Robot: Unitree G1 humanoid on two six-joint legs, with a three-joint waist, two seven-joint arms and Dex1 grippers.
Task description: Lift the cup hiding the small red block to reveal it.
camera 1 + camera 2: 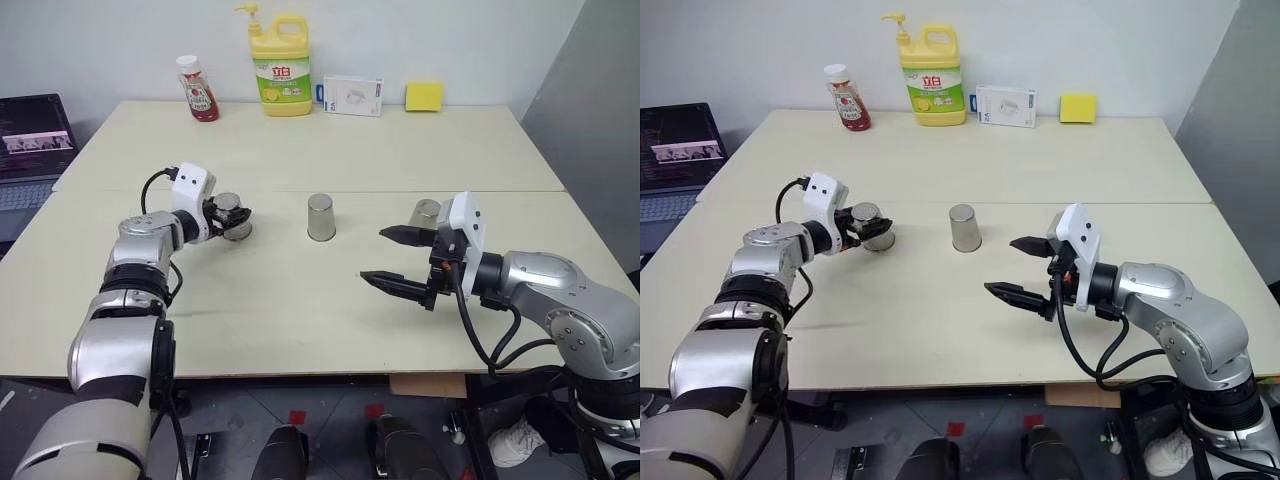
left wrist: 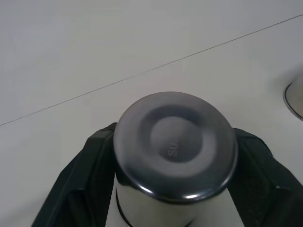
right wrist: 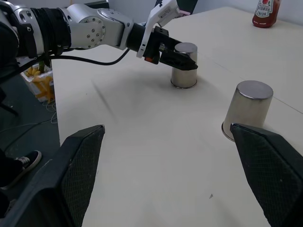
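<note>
1. So far, the left gripper point(image 1: 872, 229) is clamped on the leftmost cup point(image 1: 233, 216), one black finger on each side of its upper wall, as the left wrist view shows.
2. That cup appears to sit upside down on the table point(image 1: 300, 310), base up, so the lift is not yet done.
3. Two more steel cups stand inverted: the middle cup point(image 1: 321, 217) and another cup point(image 1: 424, 213) just behind the right gripper point(image 1: 395, 258).
4. The right gripper hovers over the table with its fingers spread wide, holding nothing.
5. No small red block is revealed; it is presumably under one of the cups.
6. What remains, I judge, is raising the gripped cup clear of the table.
</note>
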